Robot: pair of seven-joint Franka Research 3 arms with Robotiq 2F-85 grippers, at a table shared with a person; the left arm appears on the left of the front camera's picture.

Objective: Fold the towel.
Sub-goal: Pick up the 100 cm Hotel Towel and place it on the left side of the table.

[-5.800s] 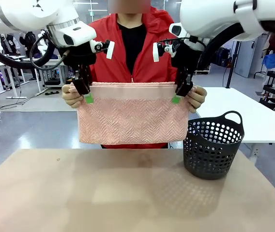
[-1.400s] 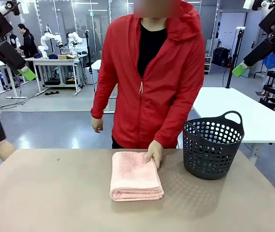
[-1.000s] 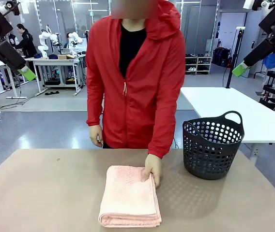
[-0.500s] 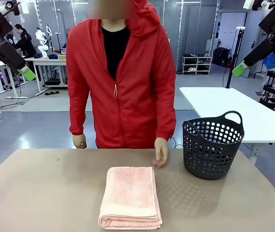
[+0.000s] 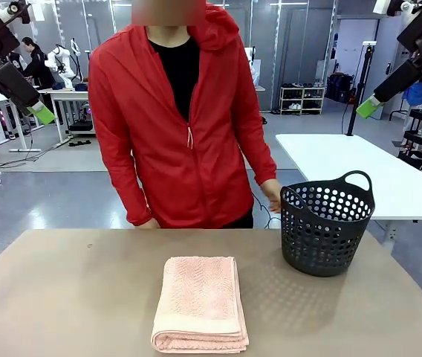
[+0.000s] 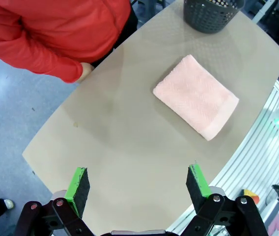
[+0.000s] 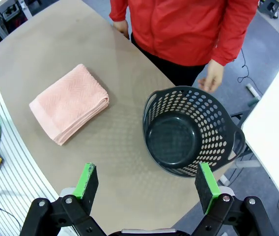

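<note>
The salmon-pink towel (image 5: 200,302) lies folded in a neat rectangle on the tan table (image 5: 62,297), near its front edge, and shows as a towel (image 6: 196,96) and a towel (image 7: 69,103) in both wrist views. My left gripper (image 6: 138,189) hangs high over the table's left side, open and holding nothing; one pad (image 5: 44,114) shows at the upper left of the front view. My right gripper (image 7: 146,186) is raised high on the right, open with nothing in it, and one pad (image 5: 367,107) shows in the front view.
A dark perforated plastic basket (image 5: 326,223) stands on the table right of the towel, with nothing in it (image 7: 191,132). A person in a red jacket (image 5: 181,126) stands at the far edge, one hand (image 5: 273,197) beside the basket, the other resting at the table edge (image 5: 148,222).
The person slid the folded towel toward the front edge, let go of it and pulled the hand back to beside the basket. Both arms rose and moved apart.
</note>
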